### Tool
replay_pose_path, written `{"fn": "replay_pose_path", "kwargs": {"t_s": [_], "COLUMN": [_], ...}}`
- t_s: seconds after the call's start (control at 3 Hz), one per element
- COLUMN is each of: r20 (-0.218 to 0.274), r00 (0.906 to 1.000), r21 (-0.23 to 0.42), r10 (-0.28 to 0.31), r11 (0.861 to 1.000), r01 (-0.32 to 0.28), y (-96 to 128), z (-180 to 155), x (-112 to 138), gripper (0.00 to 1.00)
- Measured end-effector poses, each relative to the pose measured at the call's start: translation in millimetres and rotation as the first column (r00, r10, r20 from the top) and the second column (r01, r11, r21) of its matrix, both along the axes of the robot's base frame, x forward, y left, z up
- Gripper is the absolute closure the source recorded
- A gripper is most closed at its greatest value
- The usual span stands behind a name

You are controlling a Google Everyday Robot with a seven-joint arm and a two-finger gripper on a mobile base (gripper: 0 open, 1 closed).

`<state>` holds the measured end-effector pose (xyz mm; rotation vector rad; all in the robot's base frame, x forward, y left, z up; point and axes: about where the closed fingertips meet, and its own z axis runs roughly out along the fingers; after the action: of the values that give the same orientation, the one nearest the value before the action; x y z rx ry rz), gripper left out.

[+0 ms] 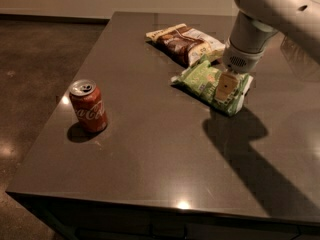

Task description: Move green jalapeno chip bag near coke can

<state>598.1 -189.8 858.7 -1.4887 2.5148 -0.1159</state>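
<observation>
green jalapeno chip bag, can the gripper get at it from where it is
Probably yes. The gripper is right over the green jalapeno chip bag, with nothing between them. The brown-and-white chip bag lies behind it, not on top, and the coke can stands far off.

Two bags [199, 78] [181, 40], one can [89, 107], one tool [226, 91] above

Pale green bag [200, 79], white edges, under the cream gripper [226, 90]. Red can [88, 106], white script, silver top. Brown-and-white bag [181, 41], dark grey table [150, 164].

dim | glints on table [150, 154] | claw [226, 88] at green jalapeno chip bag [199, 78] casts dark shadow
</observation>
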Motion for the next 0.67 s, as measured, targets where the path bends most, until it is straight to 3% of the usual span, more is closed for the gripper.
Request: {"fn": "replay_pose_path", "kwargs": {"t_s": [0.33, 0.67], "r20": [-0.012, -0.016], "r00": [0.9973, 0.9750], "r21": [-0.008, -0.023], "r10": [0.073, 0.222], "r11": [0.997, 0.975], "r01": [-0.073, -0.222], "y": [19.0, 53.9], "z": [4.4, 22.0], "x": [-13.6, -46.4], "gripper": [0.64, 0.88]}}
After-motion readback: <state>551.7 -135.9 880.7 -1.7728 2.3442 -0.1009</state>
